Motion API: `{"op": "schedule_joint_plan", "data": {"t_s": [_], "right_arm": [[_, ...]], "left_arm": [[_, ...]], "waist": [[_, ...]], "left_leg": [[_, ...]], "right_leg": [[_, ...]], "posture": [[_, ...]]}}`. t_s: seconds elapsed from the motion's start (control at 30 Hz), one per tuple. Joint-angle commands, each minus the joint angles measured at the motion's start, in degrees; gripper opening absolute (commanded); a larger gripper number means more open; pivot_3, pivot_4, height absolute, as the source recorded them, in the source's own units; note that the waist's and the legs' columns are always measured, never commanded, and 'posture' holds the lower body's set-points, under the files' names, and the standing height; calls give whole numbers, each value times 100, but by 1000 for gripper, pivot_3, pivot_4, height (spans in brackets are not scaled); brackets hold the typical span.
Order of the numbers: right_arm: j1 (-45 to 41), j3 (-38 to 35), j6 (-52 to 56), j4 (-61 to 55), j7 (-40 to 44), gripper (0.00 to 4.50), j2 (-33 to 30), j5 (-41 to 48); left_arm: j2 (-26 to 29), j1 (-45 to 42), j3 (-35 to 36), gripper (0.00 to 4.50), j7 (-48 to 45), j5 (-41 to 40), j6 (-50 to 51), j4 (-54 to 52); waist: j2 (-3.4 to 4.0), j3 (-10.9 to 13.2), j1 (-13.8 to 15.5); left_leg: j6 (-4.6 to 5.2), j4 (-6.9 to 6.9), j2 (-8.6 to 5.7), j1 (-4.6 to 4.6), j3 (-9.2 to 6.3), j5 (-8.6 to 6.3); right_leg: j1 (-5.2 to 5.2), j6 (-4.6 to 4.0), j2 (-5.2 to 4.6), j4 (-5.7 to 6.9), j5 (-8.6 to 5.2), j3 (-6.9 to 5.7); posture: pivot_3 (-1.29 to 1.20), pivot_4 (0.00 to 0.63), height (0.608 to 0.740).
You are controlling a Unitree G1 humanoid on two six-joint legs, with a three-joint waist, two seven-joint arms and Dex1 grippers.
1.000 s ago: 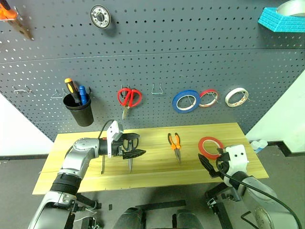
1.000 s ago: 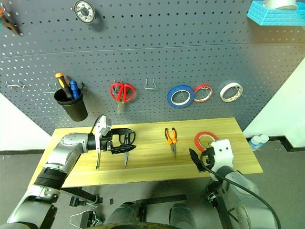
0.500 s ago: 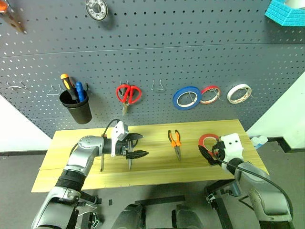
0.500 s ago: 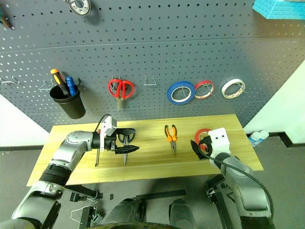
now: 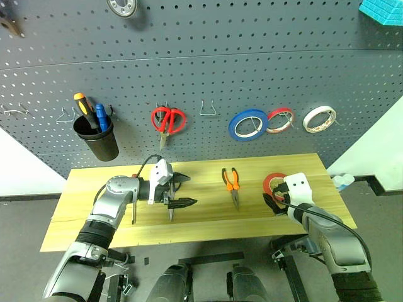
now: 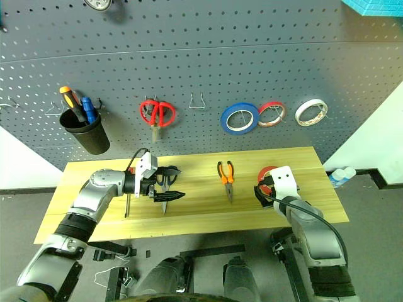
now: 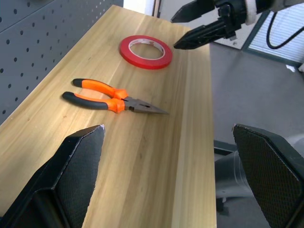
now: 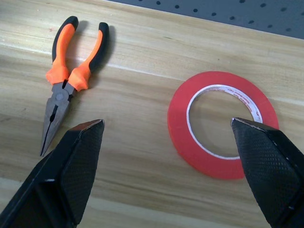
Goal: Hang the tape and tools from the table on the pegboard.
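The red tape (image 5: 275, 183) lies flat on the right part of the light wood table (image 5: 201, 220). My right gripper (image 5: 272, 200) is open just in front of it, with the tape (image 8: 209, 161) ahead between its spread fingers (image 8: 71, 166). The orange-and-black pliers (image 5: 232, 184) lie mid-table. My left gripper (image 5: 186, 190) is open above the black scissors (image 5: 171, 212), pointing right toward the pliers (image 7: 109, 97). A slim screwdriver (image 5: 133, 212) lies left of the scissors. The dark grey pegboard (image 5: 208, 69) rises behind the table.
On the pegboard hang a black cup (image 5: 96, 135) with orange and blue screwdrivers, red-handled scissors (image 5: 169, 119), a blue roll (image 5: 247, 124), a thin red roll (image 5: 279, 119) and a white roll (image 5: 318, 118). A wire hook (image 5: 210, 110) hangs bare between scissors and rolls.
My right gripper has moved forward over the table edge and down toward the red tape. The left gripper has stayed over the scissors. The camera has tilted downward.
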Motion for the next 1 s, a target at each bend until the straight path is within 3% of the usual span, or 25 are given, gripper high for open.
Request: {"op": "schedule_joint_plan", "data": {"t_s": [0.03, 0.7, 1.0], "right_arm": [[-181, 57, -502, 192, -87, 4466, -43, -293], [-1200, 240, -853, 1822, 346, 4466, 280, -341], [-1359, 127, -920, 2126, 295, 4466, 282, -328]], "left_arm": [[77, 67, 77, 4500, -26, -117, 98, -378], [332, 251, 191, 4500, 82, -318, 576, -1137], [359, 351, 202, 4500, 152, -367, 582, -1246]], "waist": [[-3, 38, 1], [-5, 233, 13], [-7, 233, 23]], "left_leg": [[0, 0, 0, 0, 0, 0], [0, -3, 9, -7, 20, 0], [-2, -2, 24, -26, 54, 1]], "right_leg": [[-1, 0, 1, 0, 0, 0], [-18, -2, 3, 1, 2, 14], [-54, -4, 11, 6, 6, 40]], "posture": [[-25, 196, 740], [11, 214, 740], [21, 188, 740]]}}
